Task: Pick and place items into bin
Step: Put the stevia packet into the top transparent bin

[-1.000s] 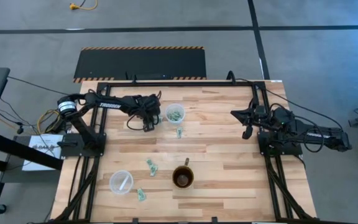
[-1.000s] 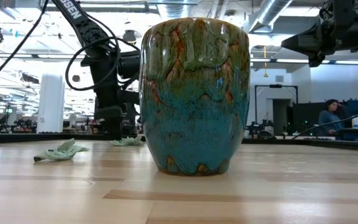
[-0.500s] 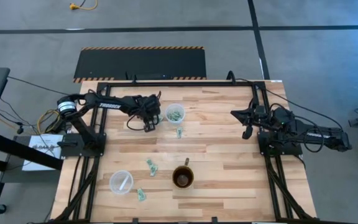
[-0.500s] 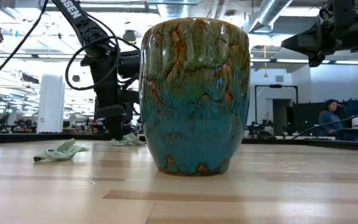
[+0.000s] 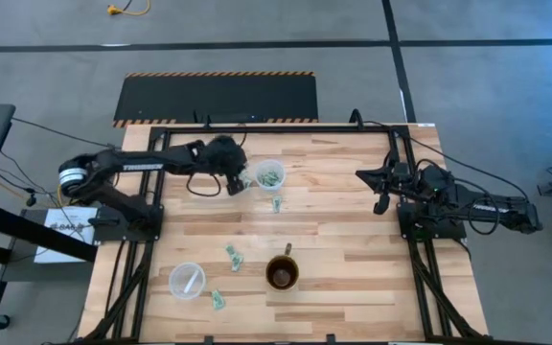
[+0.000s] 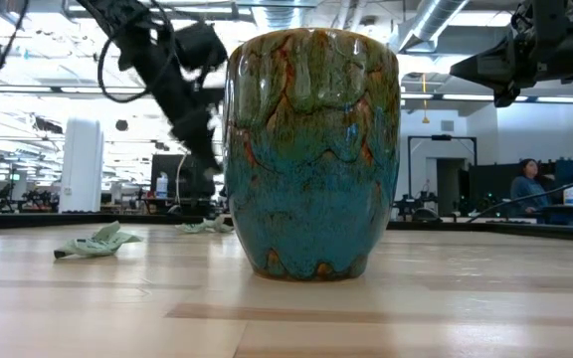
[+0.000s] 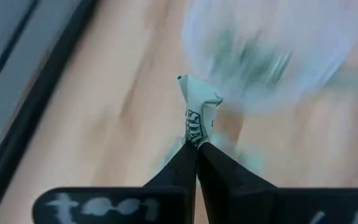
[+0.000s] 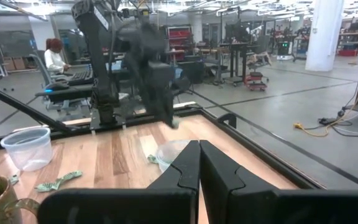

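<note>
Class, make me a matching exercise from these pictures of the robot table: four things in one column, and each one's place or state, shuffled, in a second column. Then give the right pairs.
Things
1. left gripper
2. right gripper
3. mug
4. empty clear cup

Places or states
A. stands near the table's front left corner
B. shut, holding nothing, waiting at the table's right side
C. shut on a green-and-white wrapper, beside the clear cup that holds wrappers
D. stands near the middle of the front edge, dark liquid inside

Pairs: 1-C, 2-B, 3-D, 4-A
</note>
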You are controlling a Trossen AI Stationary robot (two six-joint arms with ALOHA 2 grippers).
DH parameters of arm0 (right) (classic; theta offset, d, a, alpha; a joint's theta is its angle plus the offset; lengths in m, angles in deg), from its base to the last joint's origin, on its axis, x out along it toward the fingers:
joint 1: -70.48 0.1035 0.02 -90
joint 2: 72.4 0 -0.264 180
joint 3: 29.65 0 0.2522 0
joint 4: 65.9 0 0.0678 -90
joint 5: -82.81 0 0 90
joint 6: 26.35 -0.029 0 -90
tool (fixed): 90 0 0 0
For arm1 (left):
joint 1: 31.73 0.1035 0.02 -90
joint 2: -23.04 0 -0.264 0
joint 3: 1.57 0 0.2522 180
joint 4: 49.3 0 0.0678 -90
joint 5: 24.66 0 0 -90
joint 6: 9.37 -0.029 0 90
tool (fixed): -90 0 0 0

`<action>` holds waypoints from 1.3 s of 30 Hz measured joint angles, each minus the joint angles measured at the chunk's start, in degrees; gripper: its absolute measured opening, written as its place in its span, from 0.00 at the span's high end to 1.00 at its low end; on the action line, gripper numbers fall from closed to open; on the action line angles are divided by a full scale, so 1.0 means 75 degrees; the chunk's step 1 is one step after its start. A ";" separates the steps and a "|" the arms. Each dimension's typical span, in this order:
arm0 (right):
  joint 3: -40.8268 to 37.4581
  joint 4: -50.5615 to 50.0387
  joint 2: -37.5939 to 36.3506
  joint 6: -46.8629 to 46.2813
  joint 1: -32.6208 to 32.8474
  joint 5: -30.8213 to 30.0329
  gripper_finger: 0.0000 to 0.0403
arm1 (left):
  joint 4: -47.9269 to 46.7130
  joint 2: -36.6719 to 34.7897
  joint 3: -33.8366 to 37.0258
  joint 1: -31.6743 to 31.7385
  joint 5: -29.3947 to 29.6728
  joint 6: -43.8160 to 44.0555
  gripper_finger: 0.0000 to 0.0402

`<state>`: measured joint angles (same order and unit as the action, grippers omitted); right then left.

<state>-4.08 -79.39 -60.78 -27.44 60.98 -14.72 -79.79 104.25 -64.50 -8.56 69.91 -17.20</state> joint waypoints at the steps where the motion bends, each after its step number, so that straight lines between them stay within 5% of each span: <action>1: 0.0000 0.0000 0.0000 0.0000 0.0001 0.0002 1.00 | 0.0322 -0.0145 -0.0003 0.0001 -0.0293 0.0072 1.00; 8: 0.0000 0.0000 0.0000 0.0000 0.0001 0.0000 1.00 | 0.1478 -0.0163 -0.0350 -0.0005 -0.1826 0.0396 1.00; 21: 0.0000 0.0000 -0.0001 0.0000 0.0000 0.0002 1.00 | -0.0185 0.1941 -0.2078 -0.0013 -0.1951 0.0273 1.00; 30: 0.0000 0.0001 0.0000 0.0000 0.0000 0.0003 1.00 | -0.0320 0.2077 -0.2241 -0.0013 -0.1987 0.0058 1.00; 39: 0.0000 0.0000 -0.0002 0.0000 0.0000 0.0003 1.00 | -0.0498 0.2077 -0.2241 -0.0013 -0.1975 -0.0221 0.82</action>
<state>-4.08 -79.39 -60.79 -27.44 60.98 -14.70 -83.53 119.83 -81.31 -8.66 55.10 -18.86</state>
